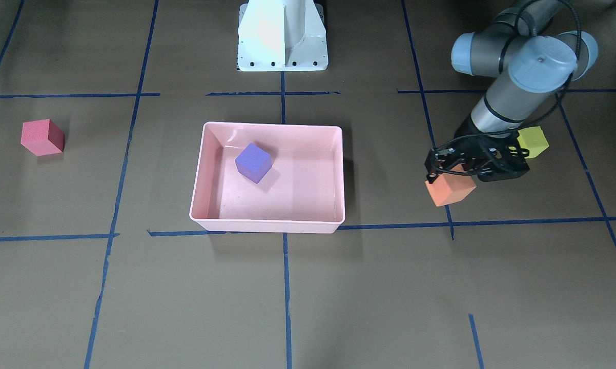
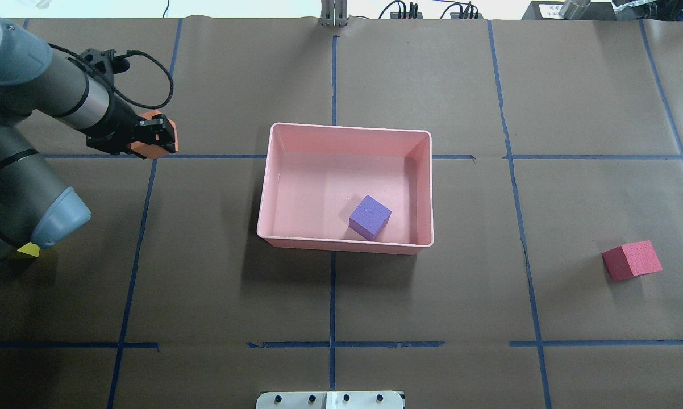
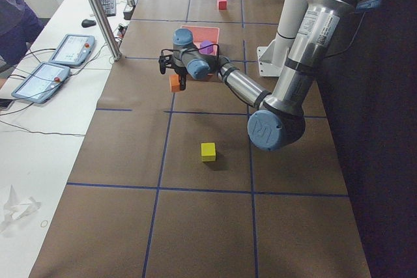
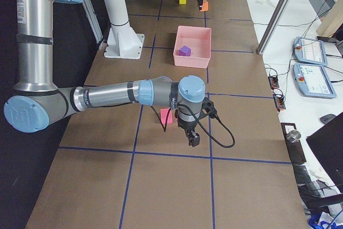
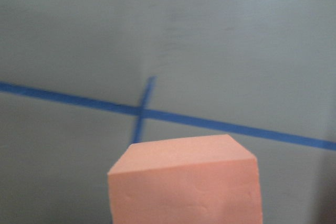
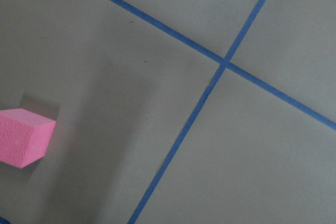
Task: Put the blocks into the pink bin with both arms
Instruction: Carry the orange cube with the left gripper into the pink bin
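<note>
My left gripper (image 1: 447, 173) is shut on the orange block (image 1: 450, 190) and holds it above the table, left of the pink bin (image 2: 347, 129) in the overhead view. The orange block fills the bottom of the left wrist view (image 5: 186, 182). The purple block (image 2: 369, 217) lies inside the bin. The yellow-green block (image 1: 533, 141) sits on the table behind the left arm. The red block (image 2: 632, 260) sits alone on the far side. My right gripper (image 4: 192, 140) shows only in the exterior right view, close beside the red block (image 4: 166, 115); I cannot tell its state.
The white pedestal base (image 1: 282, 36) stands behind the bin. Blue tape lines (image 1: 286, 287) cross the brown table cover. Operator tablets (image 3: 39, 79) and a metal post (image 3: 98, 11) stand on the white bench beyond the table's far edge.
</note>
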Action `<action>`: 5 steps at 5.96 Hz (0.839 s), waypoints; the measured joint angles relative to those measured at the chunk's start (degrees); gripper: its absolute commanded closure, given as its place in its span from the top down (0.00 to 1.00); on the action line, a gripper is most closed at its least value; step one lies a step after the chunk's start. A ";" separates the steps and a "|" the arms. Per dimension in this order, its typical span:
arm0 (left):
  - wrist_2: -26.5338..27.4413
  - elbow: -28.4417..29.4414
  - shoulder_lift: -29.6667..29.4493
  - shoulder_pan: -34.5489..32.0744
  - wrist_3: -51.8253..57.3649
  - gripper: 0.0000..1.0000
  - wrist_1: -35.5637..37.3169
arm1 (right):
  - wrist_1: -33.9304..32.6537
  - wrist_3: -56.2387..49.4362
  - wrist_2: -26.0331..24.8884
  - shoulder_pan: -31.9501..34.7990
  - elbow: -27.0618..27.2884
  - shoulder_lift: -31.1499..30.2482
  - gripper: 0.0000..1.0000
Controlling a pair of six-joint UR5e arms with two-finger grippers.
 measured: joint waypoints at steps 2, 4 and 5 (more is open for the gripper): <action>2.85 1.23 -13.14 5.28 -2.52 0.34 10.32 | -0.05 5.99 1.93 0.55 0.46 -2.15 1.00; 9.45 5.13 -21.97 12.32 -6.18 1.00 14.14 | -0.06 8.90 2.91 0.58 1.40 -2.45 1.00; 12.42 6.76 -24.07 14.64 -6.71 1.00 14.48 | -0.06 9.42 3.70 0.58 1.58 -2.48 1.00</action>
